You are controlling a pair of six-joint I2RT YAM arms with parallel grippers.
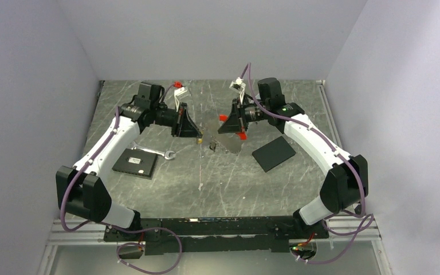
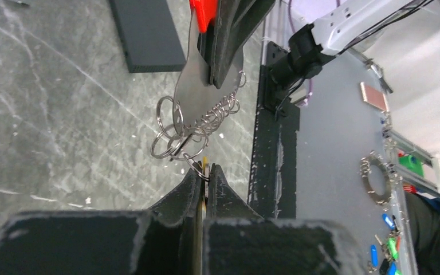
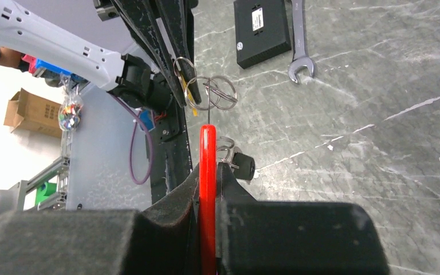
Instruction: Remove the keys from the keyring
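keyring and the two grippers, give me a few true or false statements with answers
1. The left gripper is shut on a ring of the keyring. True.
2. The right gripper is open. False: it is shut on the red strip.
3. The wrench lies on the table beside the black box. True.
4. The keyring lies untouched. False: it is held between the two grippers.
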